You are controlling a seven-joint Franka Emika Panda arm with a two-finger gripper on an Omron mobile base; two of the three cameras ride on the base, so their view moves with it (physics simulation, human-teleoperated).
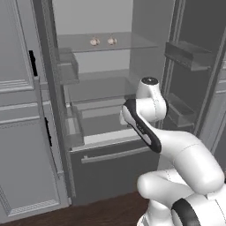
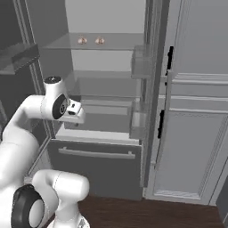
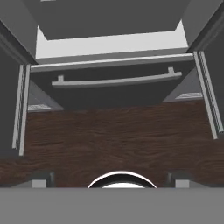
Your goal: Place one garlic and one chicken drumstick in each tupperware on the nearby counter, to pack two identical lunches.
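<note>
While the arm [image 1: 176, 150] is folded low in front of the open fridge in the left base view, the two garlic bulbs [image 1: 94, 41] and [image 1: 112, 41] sit side by side, a little apart, on the upper glass shelf [image 1: 132, 42], well above the wrist. From this pose the reach has to go up and in, and the door bins [image 1: 187, 53] on the open right-hand door and the shelf's front edge both stand close to that path, so an elbow or wrist could clip them. Seen from the right base view, the same garlic pair [image 2: 82, 40] and [image 2: 99, 41] lies towards the shelf's front, with the hand pointing downward beside the drawer [image 2: 95, 153]; a bulb this small and round could roll off or be knocked backward if a finger lands on it off-centre, and the neighbour could be nudged as well. I see no drumstick, tupperware or surface in these views, so the drive to the drop-off is another place where a loose hold would fail. Looking along the hand view, the gripper [image 3: 112, 181] has its two tips [image 3: 41, 180] far apart, wide and empty, aimed at the dark wood floor [image 3: 113, 135] and the drawer handle [image 3: 116, 80], so the camera cannot yet help line up on the garlic.
</note>
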